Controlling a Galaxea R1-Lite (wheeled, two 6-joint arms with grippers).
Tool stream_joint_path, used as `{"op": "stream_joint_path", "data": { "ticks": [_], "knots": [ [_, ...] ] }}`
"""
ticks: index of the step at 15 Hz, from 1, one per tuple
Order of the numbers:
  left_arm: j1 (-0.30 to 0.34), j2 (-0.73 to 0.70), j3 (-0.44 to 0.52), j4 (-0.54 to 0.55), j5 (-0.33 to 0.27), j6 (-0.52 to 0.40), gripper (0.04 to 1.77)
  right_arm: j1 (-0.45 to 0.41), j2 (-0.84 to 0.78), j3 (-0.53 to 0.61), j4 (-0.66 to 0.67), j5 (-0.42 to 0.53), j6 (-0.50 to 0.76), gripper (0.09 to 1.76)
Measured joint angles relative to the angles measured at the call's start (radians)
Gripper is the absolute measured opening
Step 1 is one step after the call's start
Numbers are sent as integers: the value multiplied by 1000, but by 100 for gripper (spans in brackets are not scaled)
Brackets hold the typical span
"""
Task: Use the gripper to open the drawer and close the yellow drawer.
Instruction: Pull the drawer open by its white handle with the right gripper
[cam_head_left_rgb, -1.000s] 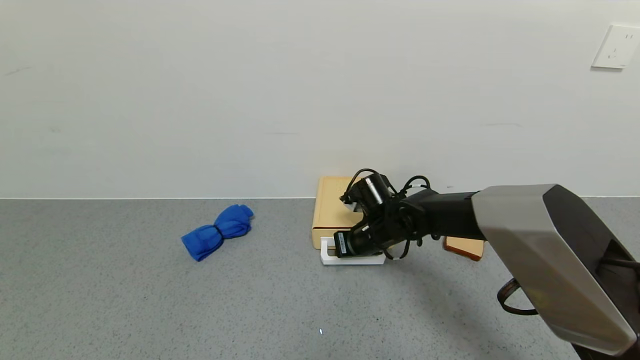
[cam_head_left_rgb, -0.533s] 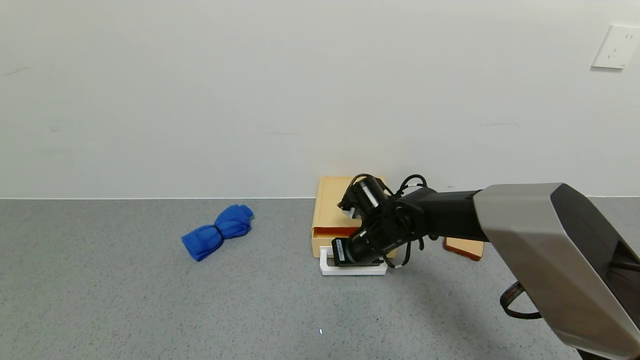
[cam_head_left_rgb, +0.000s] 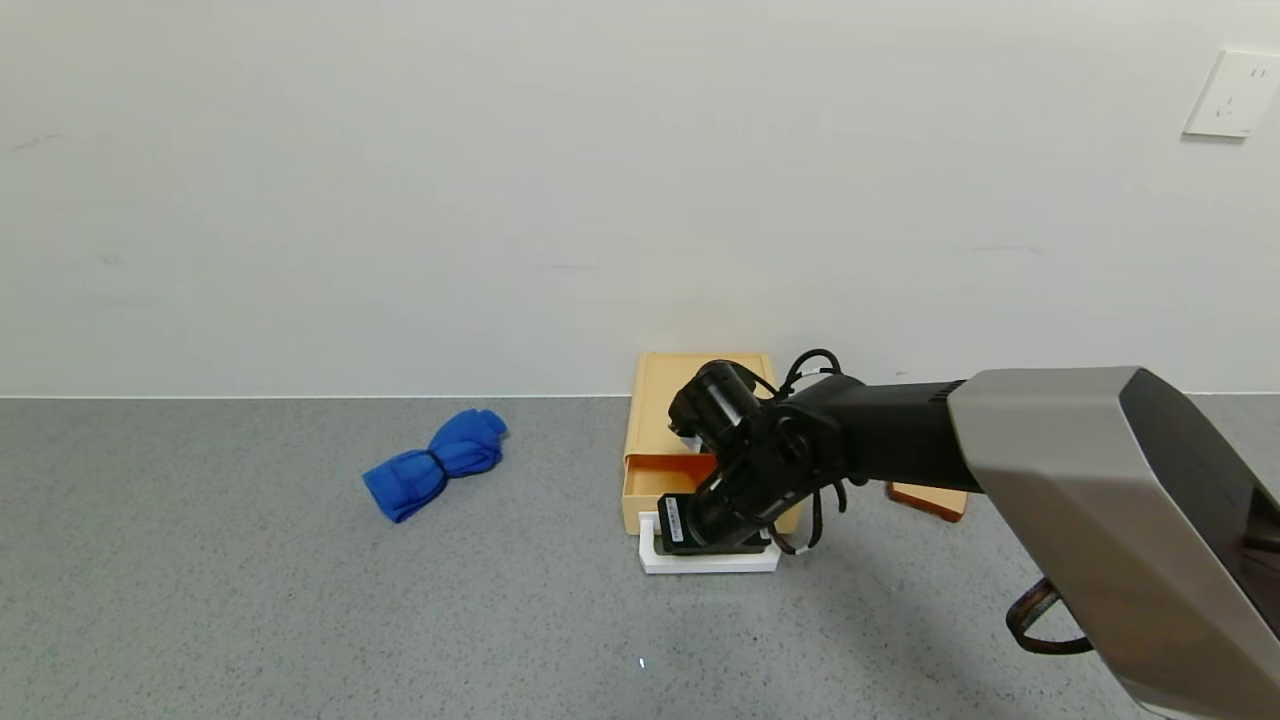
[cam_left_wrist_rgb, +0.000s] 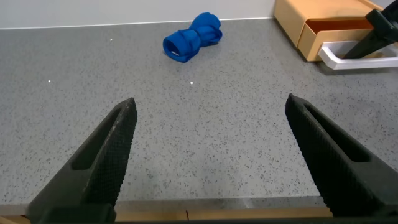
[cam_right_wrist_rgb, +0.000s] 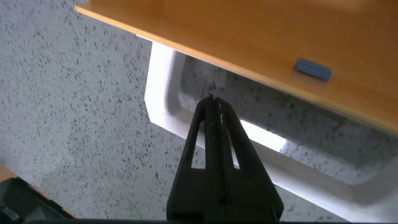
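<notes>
The pale yellow drawer box (cam_head_left_rgb: 655, 395) stands at the back wall, its tray (cam_head_left_rgb: 652, 482) slid partly out. Its white loop handle (cam_head_left_rgb: 712, 563) lies on the counter in front. My right gripper (cam_head_left_rgb: 700, 535) is shut, fingers pressed together, with the tips hooked down inside the loop. In the right wrist view the gripper (cam_right_wrist_rgb: 213, 101) sits inside the handle (cam_right_wrist_rgb: 163, 93), just before the drawer front (cam_right_wrist_rgb: 249, 37). My left gripper (cam_left_wrist_rgb: 210, 102) is open and empty, high over the counter's near edge, far from the drawer (cam_left_wrist_rgb: 323, 18).
A rolled blue cloth (cam_head_left_rgb: 435, 463) lies left of the drawer and also shows in the left wrist view (cam_left_wrist_rgb: 191, 38). A tan toast slice (cam_head_left_rgb: 930, 498) lies right of the drawer, behind my right arm. A wall (cam_head_left_rgb: 500, 200) rises behind the grey counter.
My right gripper has moved toward the counter's front with its tips in the handle. The handle came with it and the tray has slid out of the box.
</notes>
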Motion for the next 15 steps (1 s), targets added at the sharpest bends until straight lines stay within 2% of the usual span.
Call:
{"op": "stream_joint_path", "data": {
  "ticks": [7, 15],
  "knots": [
    [-1, 0, 0, 0, 0, 0, 172, 38, -31, 10, 102, -4, 33, 11],
    [-1, 0, 0, 0, 0, 0, 172, 73, -62, 64, 111, -37, 69, 11]
  ]
}}
